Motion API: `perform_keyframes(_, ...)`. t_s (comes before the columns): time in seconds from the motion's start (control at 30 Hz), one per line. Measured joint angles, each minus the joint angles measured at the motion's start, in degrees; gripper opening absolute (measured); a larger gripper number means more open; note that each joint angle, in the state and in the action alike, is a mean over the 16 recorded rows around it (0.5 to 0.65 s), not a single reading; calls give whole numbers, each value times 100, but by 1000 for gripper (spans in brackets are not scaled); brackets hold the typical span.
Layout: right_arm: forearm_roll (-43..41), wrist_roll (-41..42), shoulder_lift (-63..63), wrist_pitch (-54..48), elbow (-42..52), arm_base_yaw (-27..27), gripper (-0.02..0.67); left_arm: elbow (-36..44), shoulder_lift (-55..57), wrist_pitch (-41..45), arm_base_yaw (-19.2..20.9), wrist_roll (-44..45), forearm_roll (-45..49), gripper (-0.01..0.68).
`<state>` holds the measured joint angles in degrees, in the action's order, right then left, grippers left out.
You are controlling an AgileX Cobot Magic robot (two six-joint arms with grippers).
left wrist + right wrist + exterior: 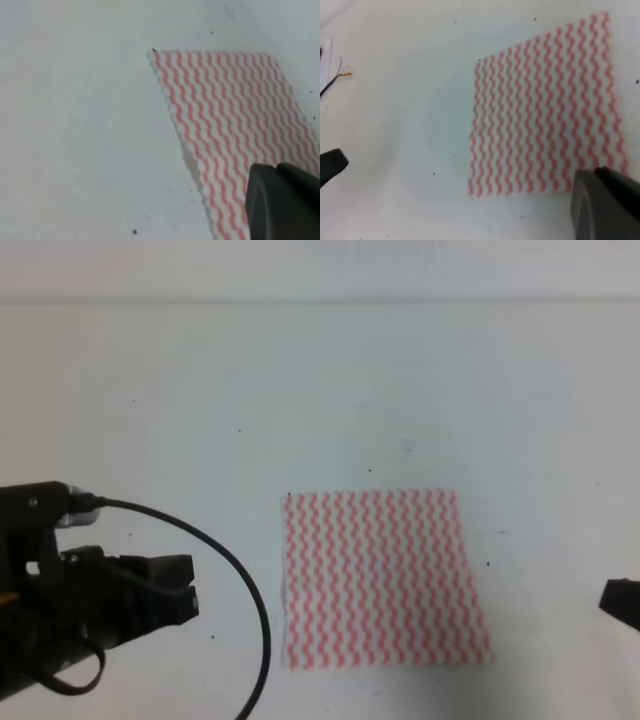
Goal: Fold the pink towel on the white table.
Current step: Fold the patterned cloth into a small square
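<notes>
Where the large plain white table (300, 370) fills nearly the whole exterior high view, lies flat and unfolded the thin square towel of white cloth with pink-red wavy stripes (382, 578), just right of centre in the lower half of the frame, all four edges showing, roughly straight, and clear of both arms. Sits at the lower left of the same view the black left gripper (180, 585), two dark fingers (165, 566) stacked one above the other with a narrow gap between them, pointing right toward the towel's left edge and well apart from it across bare tabletop; cannot tell whether parted or closed. Loops from the arm's top down to the bottom edge of the frame a black cable (235, 570), between gripper and towel. Shows at the far right edge only a small dark tip of the right gripper (622, 602), apart from the towel's right edge; cannot tell its grip from so little. Appears in the left wrist view the towel (235, 125) at the right, one dark finger (280, 202) over its lower right. Appears in the right wrist view the towel (545, 110) at the upper right, a grey finger (602, 205) at its near corner, another dark tip (331, 165) at the left edge, wide bare table between the two.
</notes>
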<state>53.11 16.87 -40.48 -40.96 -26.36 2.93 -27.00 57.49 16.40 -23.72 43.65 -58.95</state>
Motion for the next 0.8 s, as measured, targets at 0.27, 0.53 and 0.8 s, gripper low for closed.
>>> perform_keyframes(0.27,420,27,-567,638,-3,1180,-18,-1,83,-320,-402,42,-158,-3)
perform_keyframes(0.53,314,-157,-1500,1726,-4,2522,-18,-1,81,-291,-436,44,-219,-3)
perform_keyframes(0.8,84,-208,-2408,2471,-4,2839,-6,-1,84,-206,-436,48,-219,-3)
